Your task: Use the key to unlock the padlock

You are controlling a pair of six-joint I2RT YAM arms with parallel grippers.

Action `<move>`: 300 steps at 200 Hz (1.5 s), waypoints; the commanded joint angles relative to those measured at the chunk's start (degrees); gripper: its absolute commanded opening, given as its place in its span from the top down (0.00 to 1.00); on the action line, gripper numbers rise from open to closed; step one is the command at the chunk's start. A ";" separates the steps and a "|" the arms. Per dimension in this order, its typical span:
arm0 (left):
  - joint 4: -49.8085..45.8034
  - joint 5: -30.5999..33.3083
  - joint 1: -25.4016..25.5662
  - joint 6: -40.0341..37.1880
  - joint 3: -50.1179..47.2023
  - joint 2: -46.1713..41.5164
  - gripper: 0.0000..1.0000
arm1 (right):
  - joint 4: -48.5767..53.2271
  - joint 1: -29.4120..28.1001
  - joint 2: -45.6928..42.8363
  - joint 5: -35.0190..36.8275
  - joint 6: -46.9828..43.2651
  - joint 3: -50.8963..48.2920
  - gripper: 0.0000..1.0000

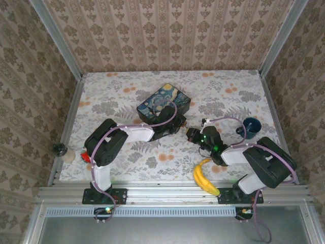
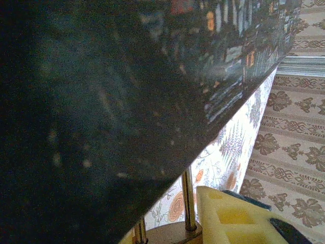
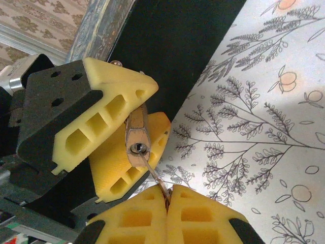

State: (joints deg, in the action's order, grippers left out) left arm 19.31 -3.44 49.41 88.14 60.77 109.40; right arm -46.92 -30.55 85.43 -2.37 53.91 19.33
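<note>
The padlock (image 3: 136,133): small brass body, its round keyhole facing the right wrist camera. It is clamped in my left gripper (image 3: 152,109), beside the dark side of the starry painted box (image 1: 163,104). My right gripper (image 3: 167,193) pinches the thin silvery key (image 3: 151,173), whose tip sits in the keyhole.

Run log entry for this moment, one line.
left gripper: shut on padlock | right gripper: shut on key | key tip at keyhole | turn: cannot tell
</note>
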 commanded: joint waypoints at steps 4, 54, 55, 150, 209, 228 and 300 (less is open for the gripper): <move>-3.60 -5.72 1.15 4.28 -2.58 3.10 1.00 | 2.76 1.09 -1.14 -4.76 2.98 1.65 1.00; -2.97 -5.70 2.14 5.21 -2.64 3.53 1.00 | -0.62 1.37 0.00 -2.59 4.82 -0.08 1.00; -3.01 -5.70 2.16 5.20 -2.61 3.53 1.00 | -0.67 1.37 0.00 -2.57 4.81 -0.08 1.00; -4.19 -5.59 2.34 5.73 -2.19 3.66 1.00 | -0.34 2.40 -3.33 -0.80 4.21 -1.31 1.00; -3.87 -5.78 2.25 5.69 -1.63 3.97 1.00 | -1.28 2.18 -0.59 -3.03 4.65 0.26 1.00; -3.96 -5.79 2.27 5.65 -1.46 4.06 1.00 | -2.09 1.64 0.50 -3.15 4.91 0.44 1.00; -4.36 -5.88 2.19 5.60 -1.36 4.02 1.00 | -2.78 1.37 -0.04 -3.01 4.71 0.64 1.00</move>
State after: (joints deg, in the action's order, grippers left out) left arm 19.97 -2.50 49.95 87.81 60.51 109.67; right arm -47.68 -28.91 86.11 -5.21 58.72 18.65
